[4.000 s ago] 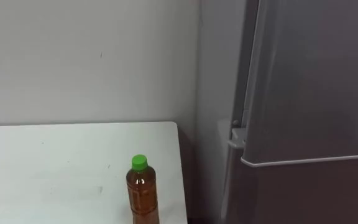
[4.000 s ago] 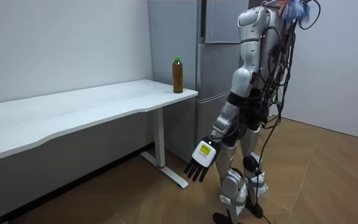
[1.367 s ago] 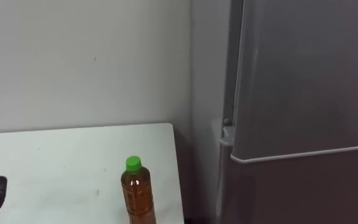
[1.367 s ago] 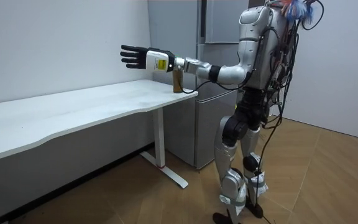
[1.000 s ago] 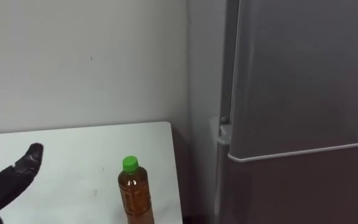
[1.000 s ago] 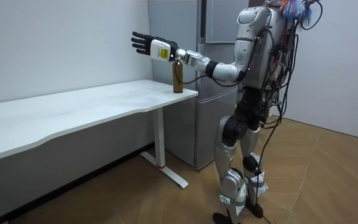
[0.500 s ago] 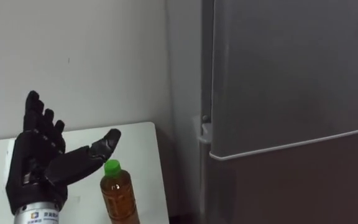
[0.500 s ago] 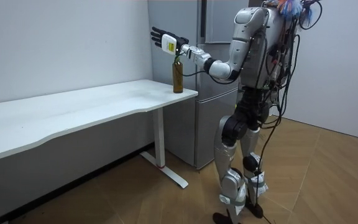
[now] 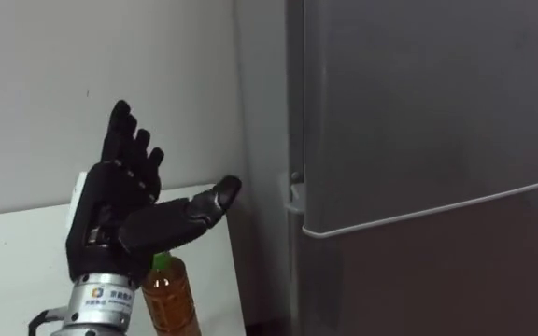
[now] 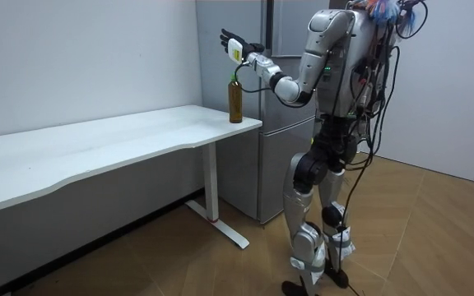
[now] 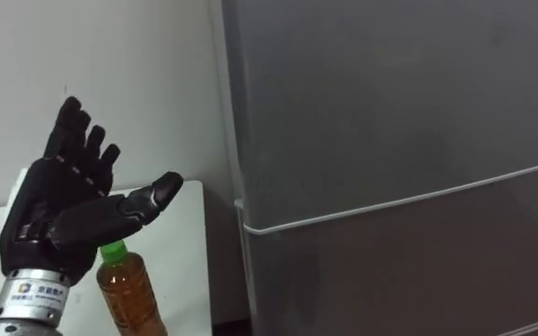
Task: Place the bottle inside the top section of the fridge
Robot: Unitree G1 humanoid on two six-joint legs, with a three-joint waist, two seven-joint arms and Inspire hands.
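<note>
Left hand (image 9: 120,210) has swung closer to the fridge (image 9: 418,140), fingers spread and straight, holding nothing. Bottle (image 9: 169,301) stands upright on the table (image 9: 7,261) corner just beside the fridge, directly under the hand. Fridge doors closed.

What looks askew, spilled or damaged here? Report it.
Nothing stands out. The bottle stands upright and capped on the table beside the fridge, whose doors look shut. The left hand hovers open above the bottle.
</note>
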